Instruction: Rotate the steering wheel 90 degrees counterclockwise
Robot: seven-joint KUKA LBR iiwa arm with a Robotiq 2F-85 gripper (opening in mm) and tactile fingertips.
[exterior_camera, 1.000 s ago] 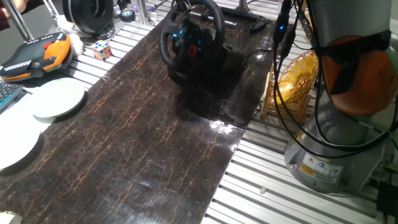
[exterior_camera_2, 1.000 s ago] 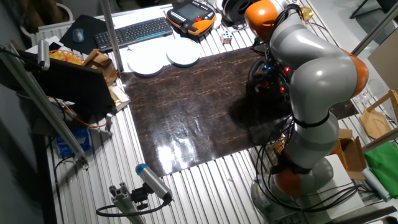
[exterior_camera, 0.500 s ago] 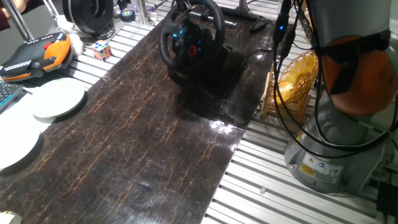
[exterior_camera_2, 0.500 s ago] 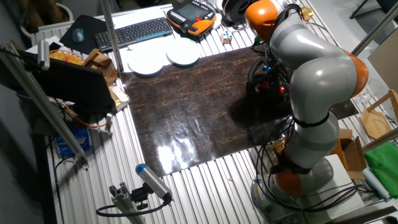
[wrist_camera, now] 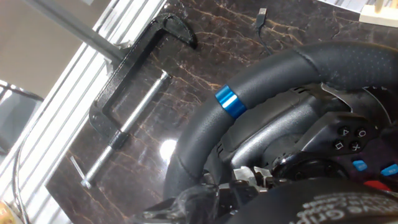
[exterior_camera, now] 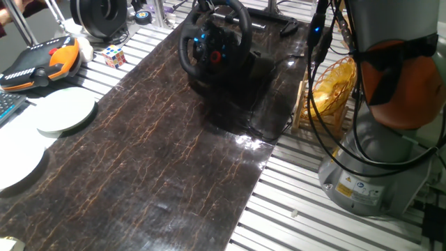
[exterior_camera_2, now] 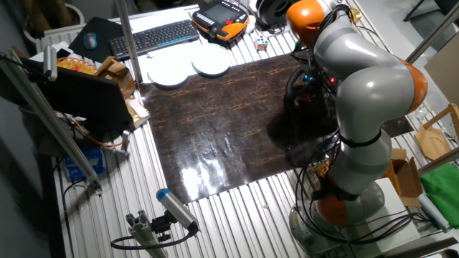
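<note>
The steering wheel (exterior_camera: 214,42) stands upright on its black base at the far end of the dark marbled mat (exterior_camera: 160,146). Blue and red lights glow on its hub. In the other fixed view the wheel (exterior_camera_2: 307,89) is mostly hidden behind my grey arm (exterior_camera_2: 358,79). The hand view is very close to the rim, where a blue stripe (wrist_camera: 227,103) marks its top. The hub buttons (wrist_camera: 351,142) lie to the right. Black parts of my gripper (wrist_camera: 267,208) fill the bottom edge right by the rim. Its jaws do not show clearly.
A black C-clamp (wrist_camera: 127,93) lies on the mat behind the wheel. Two white plates (exterior_camera: 66,111), a puzzle cube (exterior_camera: 115,56), an orange-black pendant (exterior_camera: 38,63) and a black ring device (exterior_camera: 101,14) sit at the left. A yellow wire basket (exterior_camera: 331,87) stands right of the mat.
My arm's upper joint has shifted slightly to the right in the other fixed view. The wheel looks the same.
</note>
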